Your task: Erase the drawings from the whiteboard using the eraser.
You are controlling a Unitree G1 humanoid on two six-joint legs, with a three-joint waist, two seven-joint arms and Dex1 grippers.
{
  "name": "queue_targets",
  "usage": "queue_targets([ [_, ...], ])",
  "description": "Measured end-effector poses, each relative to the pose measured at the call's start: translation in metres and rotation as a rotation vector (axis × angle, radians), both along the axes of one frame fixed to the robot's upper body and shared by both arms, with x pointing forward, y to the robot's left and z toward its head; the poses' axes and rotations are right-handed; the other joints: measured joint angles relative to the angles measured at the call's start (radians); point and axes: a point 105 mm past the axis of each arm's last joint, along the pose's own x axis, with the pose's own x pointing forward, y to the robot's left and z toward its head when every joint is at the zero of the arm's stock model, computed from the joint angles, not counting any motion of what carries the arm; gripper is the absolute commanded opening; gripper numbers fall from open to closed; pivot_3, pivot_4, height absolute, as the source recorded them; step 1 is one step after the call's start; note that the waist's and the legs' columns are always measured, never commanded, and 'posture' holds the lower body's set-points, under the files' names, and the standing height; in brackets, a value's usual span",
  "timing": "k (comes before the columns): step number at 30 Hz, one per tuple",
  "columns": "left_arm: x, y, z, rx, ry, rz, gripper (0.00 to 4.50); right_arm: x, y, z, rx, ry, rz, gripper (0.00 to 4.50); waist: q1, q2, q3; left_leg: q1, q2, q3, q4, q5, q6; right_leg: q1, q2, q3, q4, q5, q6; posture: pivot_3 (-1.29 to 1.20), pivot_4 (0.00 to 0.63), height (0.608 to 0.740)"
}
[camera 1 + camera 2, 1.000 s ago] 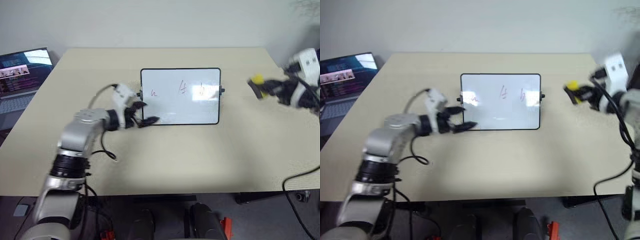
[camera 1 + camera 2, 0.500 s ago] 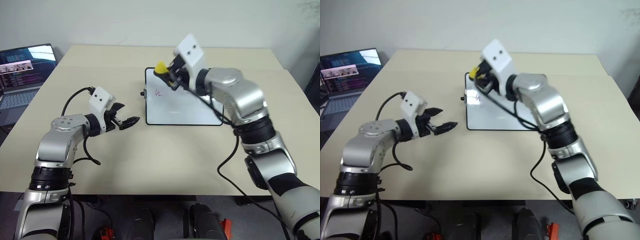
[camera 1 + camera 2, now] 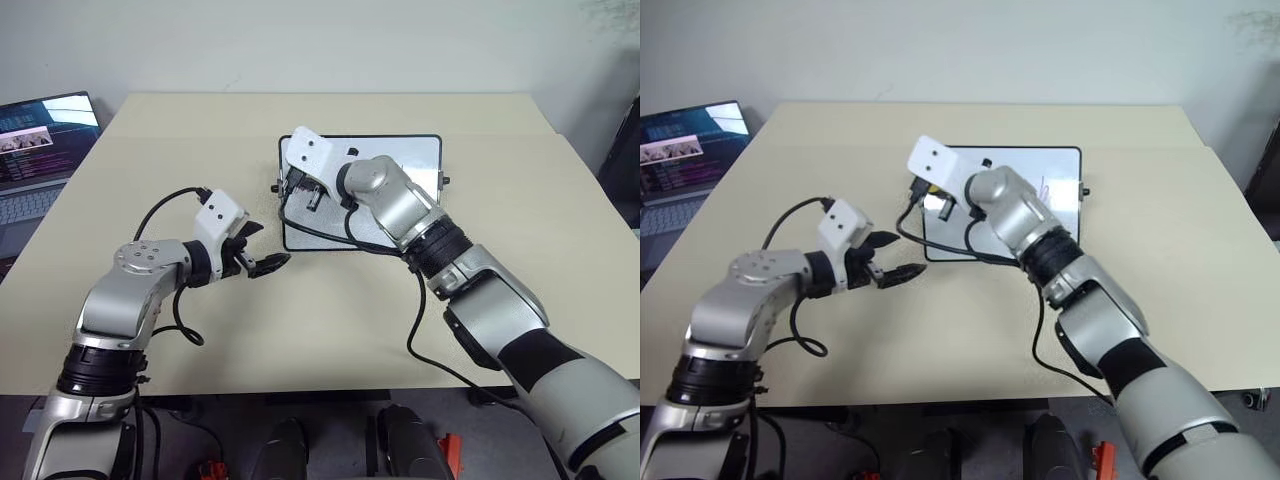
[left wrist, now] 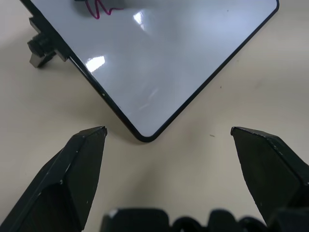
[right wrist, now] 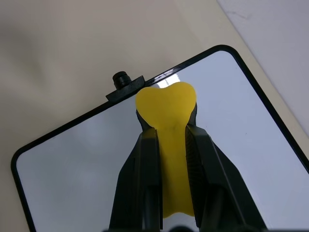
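- Black fingers of my left gripper [image 4: 166, 145] stand wide apart with nothing between them. Just ahead of their tips lies the near left corner of the whiteboard [image 4: 193, 58], not touching either finger. I judge I keep this hand low beside that corner so it can brace the board if wiping pushes it.
- Beige table [image 3: 330, 320] carries the board flat on its surface, which is why I can press down on it from above.
- Past that corner, further along the board from my left fingers, the reddish squiggle [image 4: 99, 7] of the drawings is partly covered by something grey at the edge of the left wrist view; I cannot tell what.
- My right gripper [image 5: 171, 159] is clamped narrowly on the eraser [image 5: 169, 121]. Its yellow body is squeezed between the two fingers and bulges out past their tips, so the eraser and not my fingers meets the board.
- The eraser's free end sits over the board's left edge, right by the small black side knob [image 5: 121, 78]. I judge that I start at this end because the squiggle lies there.
- To the right of my right gripper, a mark like a b [image 3: 1044, 189] remains on the board, so the erasing is at most just beginning.
- Whether the eraser already touches the glossy surface I cannot tell.
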Motion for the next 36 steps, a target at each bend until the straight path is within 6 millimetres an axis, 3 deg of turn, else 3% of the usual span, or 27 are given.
queue_targets([
  [7,-0.002,-0.002,0.002,-0.002,-0.007,-0.008,4.50,0.011,0.003,0.013,-0.062,-0.087,-0.015,0.36,0.000,0.000,0.000,0.000,0.000,0.000,-0.001,0.000,0.000,0.000,0.000,0.000,0.000,0.000,0.000,0.00,0.150,0.740],
  [13,-0.001,-0.001,0.009,-0.017,-0.041,0.009,4.50,0.019,-0.005,0.004,-0.109,-0.104,-0.058,0.36,-0.001,0.000,0.000,0.000,0.000,0.000,-0.001,0.000,0.000,-0.001,0.000,0.000,0.001,0.000,-0.001,0.00,0.150,0.740],
  [21,0.003,0.005,0.032,-0.132,-0.114,0.055,4.50,0.016,0.004,-0.004,-0.163,-0.122,-0.023,0.34,-0.004,0.000,0.000,0.001,0.000,0.000,-0.001,0.000,0.000,-0.001,0.000,0.000,0.002,0.000,-0.001,0.00,0.150,0.740],
  [27,0.002,0.017,0.031,-0.099,-0.109,0.086,4.50,0.006,0.014,-0.027,-0.240,-0.076,0.061,0.33,-0.010,0.000,0.000,0.007,0.000,0.000,-0.001,0.000,0.000,0.004,0.001,0.001,0.003,-0.001,-0.001,0.00,0.150,0.740],
  [36,-0.002,0.020,0.022,-0.098,-0.078,0.091,4.50,-0.001,0.014,-0.050,-0.253,-0.017,0.096,0.33,-0.009,-0.001,-0.001,0.015,0.001,0.000,0.000,0.001,-0.001,0.008,0.002,0.001,0.012,-0.002,-0.003,0.00,0.150,0.740],
])
